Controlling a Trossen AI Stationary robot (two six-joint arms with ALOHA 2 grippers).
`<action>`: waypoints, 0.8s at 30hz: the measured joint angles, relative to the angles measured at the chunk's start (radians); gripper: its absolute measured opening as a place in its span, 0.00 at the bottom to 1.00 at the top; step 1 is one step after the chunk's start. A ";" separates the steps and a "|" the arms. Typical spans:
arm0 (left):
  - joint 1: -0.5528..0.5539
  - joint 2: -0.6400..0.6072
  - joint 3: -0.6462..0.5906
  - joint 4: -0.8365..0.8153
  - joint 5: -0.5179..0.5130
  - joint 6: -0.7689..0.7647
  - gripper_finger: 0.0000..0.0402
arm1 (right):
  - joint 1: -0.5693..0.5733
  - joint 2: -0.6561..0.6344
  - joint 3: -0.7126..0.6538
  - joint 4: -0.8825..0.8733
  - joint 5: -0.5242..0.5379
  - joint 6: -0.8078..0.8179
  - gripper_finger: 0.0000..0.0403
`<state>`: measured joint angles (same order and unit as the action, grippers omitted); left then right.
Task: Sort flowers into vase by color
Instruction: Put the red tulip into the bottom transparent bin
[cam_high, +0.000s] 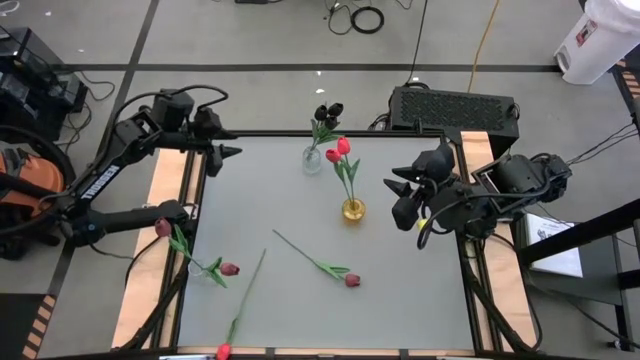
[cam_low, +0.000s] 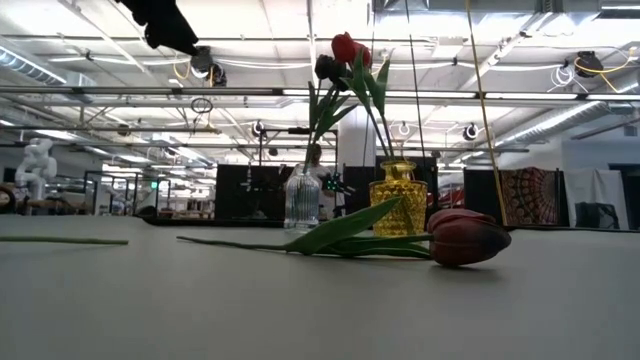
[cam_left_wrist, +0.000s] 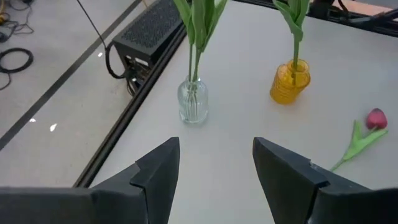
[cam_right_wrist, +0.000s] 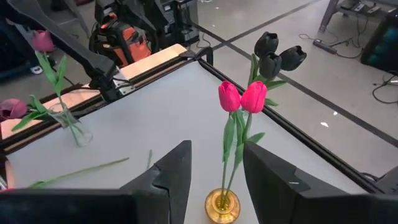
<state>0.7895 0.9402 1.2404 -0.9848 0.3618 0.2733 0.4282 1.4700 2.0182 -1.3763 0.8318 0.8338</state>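
Tulips are partly sorted: two red (cam_high: 339, 150) in the yellow vase (cam_high: 353, 210) at centre frame, black ones (cam_high: 329, 111) in the clear vase (cam_high: 312, 159) above. A maroon tulip (cam_high: 351, 280) lies loose lower centre. Right pincer (cam_high: 402, 197), empty and part open, hovers right of the yellow vase; left pincer (cam_high: 232, 152) waits open, upper left. Best take the stem mid-length, clear of leaves.

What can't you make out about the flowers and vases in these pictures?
- Flower at the table's near edge: high view, head partly cut off by the picture's edge.
- Clear vase: left wrist view, blooms cut off by the picture's edge.
- Third vase: high view, too small to make out.
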 joint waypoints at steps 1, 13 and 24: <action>0.000 0.002 0.000 0.000 0.000 0.002 0.52 | 0.000 0.000 0.000 0.002 0.000 0.000 0.34; 0.000 0.019 0.000 0.007 0.000 0.002 0.52 | 0.000 0.041 0.000 0.047 -0.075 0.018 0.34; 0.000 0.019 0.000 0.007 0.000 -0.003 0.52 | 0.001 0.177 0.000 0.035 -0.215 0.092 0.34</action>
<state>0.7895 0.9596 1.2404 -0.9779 0.3618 0.2703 0.4294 1.6467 2.0178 -1.3414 0.6171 0.9257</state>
